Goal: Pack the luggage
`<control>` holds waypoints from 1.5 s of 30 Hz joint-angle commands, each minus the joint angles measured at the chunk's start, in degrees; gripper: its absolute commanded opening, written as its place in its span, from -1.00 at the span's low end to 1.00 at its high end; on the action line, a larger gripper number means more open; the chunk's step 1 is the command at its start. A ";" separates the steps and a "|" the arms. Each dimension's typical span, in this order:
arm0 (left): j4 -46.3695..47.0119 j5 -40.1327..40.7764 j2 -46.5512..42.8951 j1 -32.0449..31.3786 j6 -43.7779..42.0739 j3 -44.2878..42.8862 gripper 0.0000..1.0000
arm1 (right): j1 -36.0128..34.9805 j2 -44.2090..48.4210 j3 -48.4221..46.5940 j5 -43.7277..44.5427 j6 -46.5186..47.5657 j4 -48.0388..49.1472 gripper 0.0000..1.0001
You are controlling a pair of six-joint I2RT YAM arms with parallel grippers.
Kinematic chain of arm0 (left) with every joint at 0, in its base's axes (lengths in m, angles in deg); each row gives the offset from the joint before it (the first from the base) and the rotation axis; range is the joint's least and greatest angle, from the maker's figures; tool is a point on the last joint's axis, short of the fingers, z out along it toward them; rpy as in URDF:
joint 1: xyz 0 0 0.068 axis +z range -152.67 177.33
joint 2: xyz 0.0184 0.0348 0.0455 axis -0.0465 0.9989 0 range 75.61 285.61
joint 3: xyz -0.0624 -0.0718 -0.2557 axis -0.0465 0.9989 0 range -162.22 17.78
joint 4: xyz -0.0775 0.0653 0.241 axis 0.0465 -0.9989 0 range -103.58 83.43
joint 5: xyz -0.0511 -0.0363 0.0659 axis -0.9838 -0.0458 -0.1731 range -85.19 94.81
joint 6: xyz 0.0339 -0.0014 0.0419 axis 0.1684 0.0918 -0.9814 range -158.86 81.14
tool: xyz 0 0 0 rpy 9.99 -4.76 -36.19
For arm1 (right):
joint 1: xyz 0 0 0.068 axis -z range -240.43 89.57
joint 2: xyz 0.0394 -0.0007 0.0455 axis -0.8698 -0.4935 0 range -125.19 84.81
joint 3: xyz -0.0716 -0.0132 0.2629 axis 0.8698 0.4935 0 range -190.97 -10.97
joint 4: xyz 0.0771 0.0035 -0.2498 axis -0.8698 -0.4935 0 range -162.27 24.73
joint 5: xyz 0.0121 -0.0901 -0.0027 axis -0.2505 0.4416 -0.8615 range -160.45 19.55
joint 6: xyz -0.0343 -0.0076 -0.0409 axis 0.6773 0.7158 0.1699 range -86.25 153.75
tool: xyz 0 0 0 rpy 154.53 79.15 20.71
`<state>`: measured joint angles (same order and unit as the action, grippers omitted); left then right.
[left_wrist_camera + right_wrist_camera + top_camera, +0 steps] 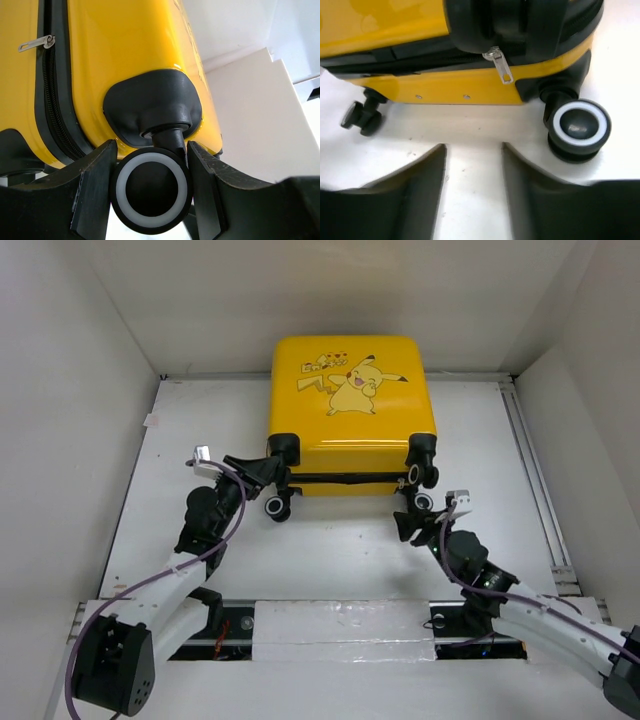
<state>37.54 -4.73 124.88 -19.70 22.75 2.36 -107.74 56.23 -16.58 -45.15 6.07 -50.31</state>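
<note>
Yellow hard plastic fills most of the left wrist view. There the left fingers [100, 175] stand partly open on both sides of a black wheel [149, 189] with a white ring, and their inner faces lie against its sides. This wheel is at the near left corner of the suitcase [350, 410]. Above it are the black wheel mount [152, 107] and, further left, the closed zipper with its metal pull [35, 44].

The right fingers [437, 165] are about half open and hold nothing; only the white desk [470, 130] shows between them. They point at the near side of the suitcase but stay apart from it. Just beside them on the right stands another white-ringed wheel [579, 125], not touched. A second zipper pull [502, 67] hangs over the yellow edge, and a small black wheel [362, 116] is well to the left.

The suitcase lies flat at the far middle of the desk, wheels toward the arms, the Pikachu lid up. It is zipped shut, so its inside is hidden.
</note>
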 commanded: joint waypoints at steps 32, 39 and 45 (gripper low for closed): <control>19.16 -3.64 -1.99 -0.98 5.81 -12.35 -1.00 | 7.76 -42.87 -4.59 2.73 10.72 53.32 0.04; 18.55 -4.79 -2.52 -0.98 5.81 -12.88 -1.00 | 8.29 -47.71 -5.12 3.27 15.37 60.89 -0.03; 18.55 -4.79 -2.52 -0.98 5.81 -12.35 -1.00 | 9.68 -49.73 -6.96 4.24 19.07 63.00 -0.03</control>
<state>47.66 -7.62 123.46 -20.51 26.94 -8.15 -99.39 7.03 -20.64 -41.54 22.38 4.64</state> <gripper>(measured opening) 0.009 0.484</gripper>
